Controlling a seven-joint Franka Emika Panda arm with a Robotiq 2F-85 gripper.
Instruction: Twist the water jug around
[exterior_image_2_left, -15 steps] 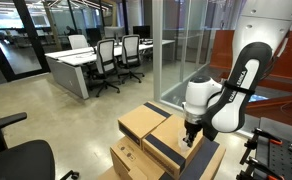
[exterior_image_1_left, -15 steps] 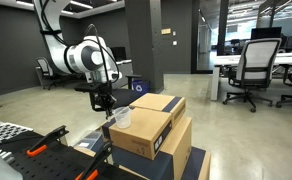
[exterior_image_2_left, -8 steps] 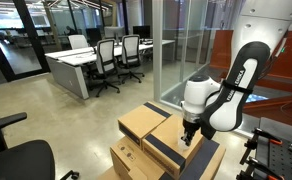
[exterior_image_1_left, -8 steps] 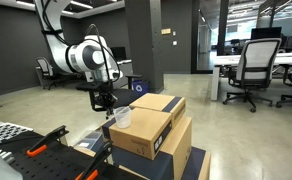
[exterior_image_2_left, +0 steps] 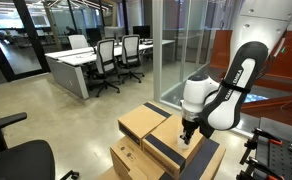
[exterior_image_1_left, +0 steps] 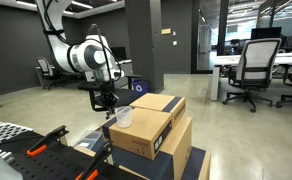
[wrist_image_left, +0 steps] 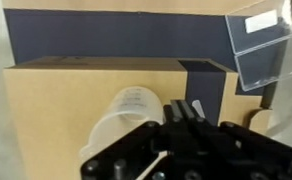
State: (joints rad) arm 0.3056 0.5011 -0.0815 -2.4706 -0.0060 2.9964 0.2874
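Our claw (exterior_image_1_left: pixel 104 103) has its jaws drawn fully together. In the wrist view the fingers (wrist_image_left: pixel 183 112) lie pressed side by side at the right rim of the water jug (wrist_image_left: pixel 124 118), and we cannot tell whether they nip that rim or merely touch it. The claw's dark body cuts off the jug's lower part there. The jug stands upright on the cardboard box (exterior_image_1_left: pixel 151 123), by the edge of its top nearest the arm. In an exterior view the jug below the wrist (exterior_image_2_left: pixel 198 97) is too small to make out. A clear plastic sleeve (wrist_image_left: pixel 256 42) is cropped at the wrist view's upper right.
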